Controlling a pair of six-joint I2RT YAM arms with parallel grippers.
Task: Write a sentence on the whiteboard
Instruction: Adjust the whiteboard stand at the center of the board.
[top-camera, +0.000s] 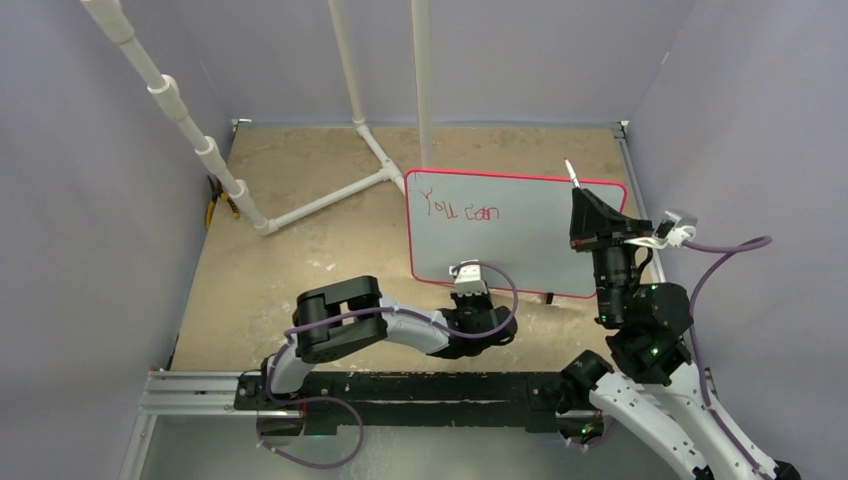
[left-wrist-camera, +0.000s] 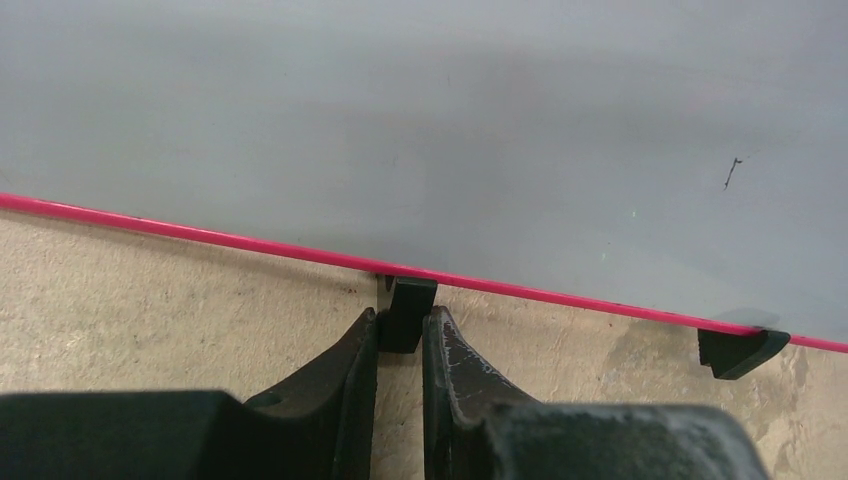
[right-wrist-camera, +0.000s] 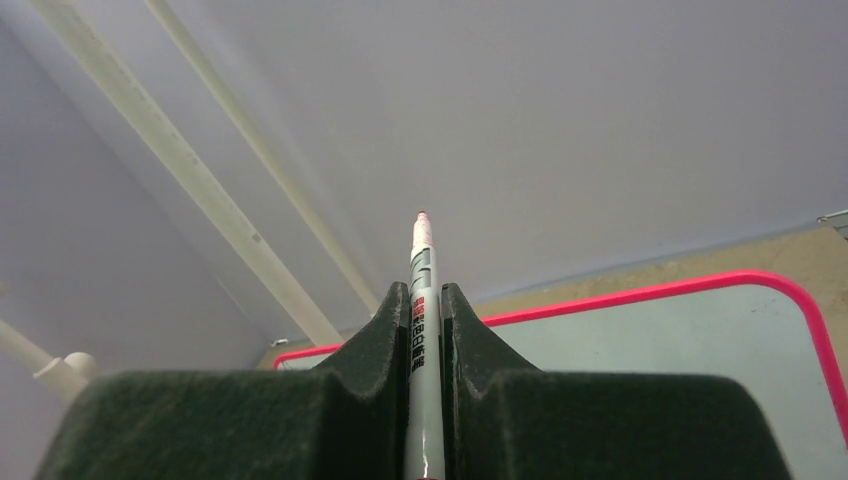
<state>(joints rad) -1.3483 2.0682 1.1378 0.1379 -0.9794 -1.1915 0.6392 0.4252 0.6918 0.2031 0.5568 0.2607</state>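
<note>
The board (top-camera: 530, 245) lies on the tan table (top-camera: 300, 250), right of centre, with its far-right part under my right gripper (top-camera: 583, 200). It is white, with rounded corners and a thin red-pink frame. The sentence (top-camera: 459, 207) sits in its far-left corner in thin, uneven red letters that read "You can". A small dark fleck (left-wrist-camera: 733, 172) marks the face close to the near edge.

My left gripper (left-wrist-camera: 402, 318) is at that near edge, its fingers pinched on a black foot (left-wrist-camera: 408, 300). A second foot (left-wrist-camera: 742, 352) shows further right along the frame.

My right gripper is clamped on a marker (right-wrist-camera: 421, 255) with a pale barrel. Its red tip is uncapped and raised, pointing toward the back wall. The barrel carries red and black print, too small for me to read.
</note>
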